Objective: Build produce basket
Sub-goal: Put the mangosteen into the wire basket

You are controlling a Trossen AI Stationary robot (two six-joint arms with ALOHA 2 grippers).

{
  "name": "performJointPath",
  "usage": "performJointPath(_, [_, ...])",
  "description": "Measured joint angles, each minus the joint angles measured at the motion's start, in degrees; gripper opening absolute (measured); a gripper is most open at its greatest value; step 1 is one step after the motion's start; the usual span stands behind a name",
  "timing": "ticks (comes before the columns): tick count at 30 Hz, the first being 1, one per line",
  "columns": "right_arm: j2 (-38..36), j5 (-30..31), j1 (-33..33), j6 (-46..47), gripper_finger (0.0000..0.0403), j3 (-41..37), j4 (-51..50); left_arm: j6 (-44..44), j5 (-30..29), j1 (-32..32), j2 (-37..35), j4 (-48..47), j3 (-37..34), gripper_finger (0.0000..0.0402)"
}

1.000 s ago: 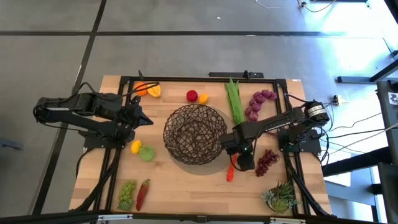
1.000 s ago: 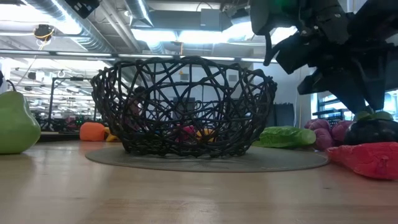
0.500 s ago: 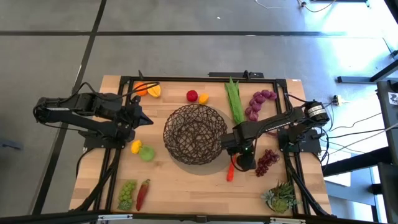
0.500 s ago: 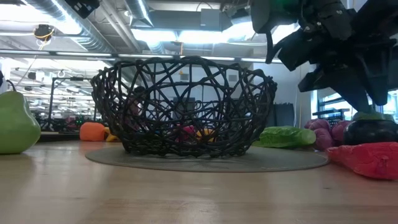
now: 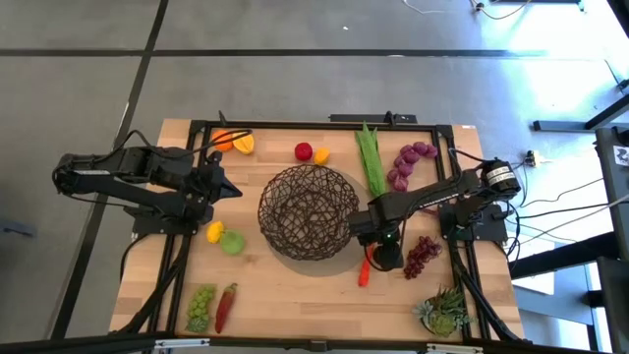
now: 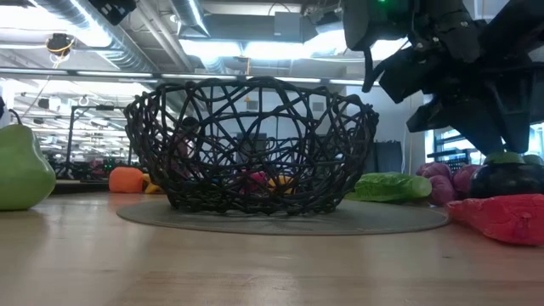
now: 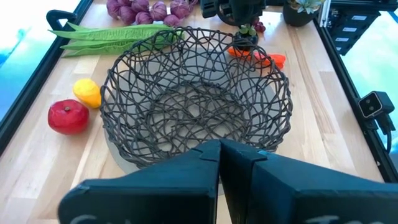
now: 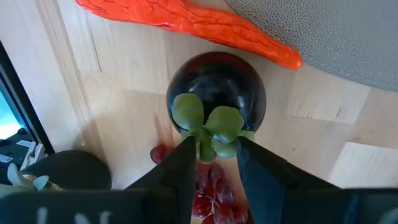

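While the left gripper (image 7: pixel 219 155) waits with its jaws shut, raised at the left side of the round dark wire-mesh basket (image 5: pixel 310 210), the right gripper (image 8: pixel 208 149) is at work beside the basket's right edge. Its jaws stand narrowly apart around the green leafy stem (image 8: pixel 208 126) of a glossy dark round fruit (image 8: pixel 216 84), which sits on the wooden bench (image 5: pixel 285 285). An orange carrot (image 8: pixel 186 25) lies just beyond the fruit, partly on the grey round mat (image 8: pixel 311 31). Red grapes (image 8: pixel 214 190) lie near the fruit's other side. Nothing lies inside the basket.
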Motion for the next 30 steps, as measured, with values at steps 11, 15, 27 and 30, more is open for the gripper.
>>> performJointPath(11, [0.0,-0.2,0.0,1.7,0.0038,0.0,0.7,0.0,0.0,0.0,0.0,0.0,0.0,0.0000])
performJointPath(15, [0.0,-0.3,0.0,3.2,0.0013,0.0,1.2,0.0,0.0,0.0,0.0,0.0,0.0,0.0000])
performJointPath(27, [0.0,0.3,-0.1,6.0,0.0006,2.7,0.9,0.0,0.0,0.0,0.0,0.0,0.0,0.0000])
performJointPath(30, [0.0,0.2,-0.2,6.1,0.0006,4.6,-1.4,0.0,0.0,0.0,0.0,0.0,0.0,0.0000])
